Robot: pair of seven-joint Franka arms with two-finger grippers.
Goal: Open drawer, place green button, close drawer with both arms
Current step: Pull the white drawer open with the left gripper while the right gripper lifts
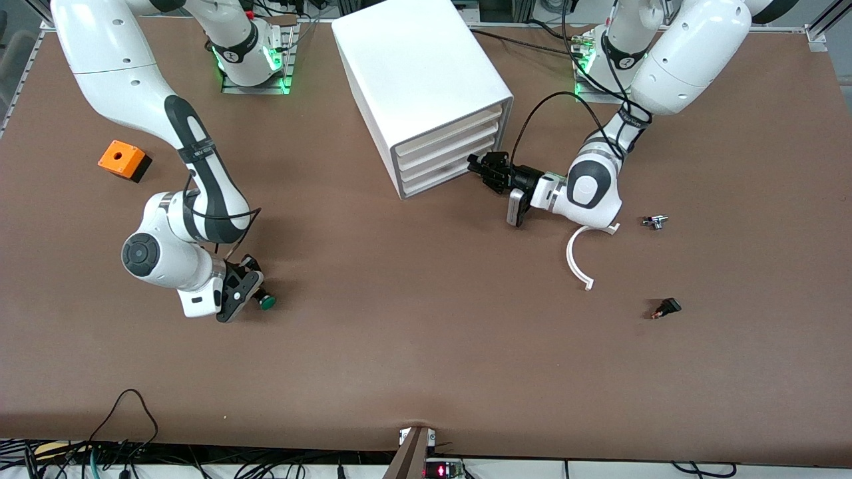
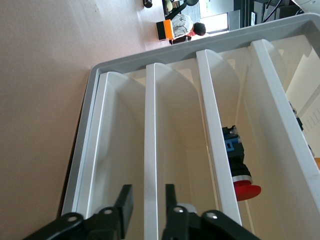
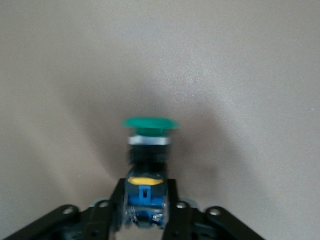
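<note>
The brown desk [image 1: 426, 359] fills the front view. The white cabinet [image 1: 419, 73] is seen at upper centre of that frame, its stacked drawer fronts turned toward the left arm's end of the desk, all pushed in.

The left arm [image 1: 672, 73] is shown reaching down from the upper right of the frame, with the left gripper [image 1: 484, 169] just in front of the drawers. In the left wrist view its fingers [image 2: 124, 205] are shown apart, one on each side of a white drawer front edge [image 2: 150, 165], not pressed on it; which drawer [image 1: 444, 174] this is cannot be told. Only this view shows a red-capped button [image 2: 239, 172] lying inside a drawer.

The right arm [image 1: 133, 86] is seen at the left of the front frame, the right gripper [image 1: 251, 293] low at the desk. The button [image 1: 267, 302], with its green cap, lies at the fingertips there; only the right wrist view shows the fingers [image 3: 170, 205] clamped on its blue-yellow rear [image 3: 145, 192].

Toward the left arm's end of the desk, a white curved piece [image 1: 576, 256], a small metal part [image 1: 655, 221] and a black-and-red switch [image 1: 666, 308] are seen. An orange box [image 1: 122, 160] sits at the upper left.
</note>
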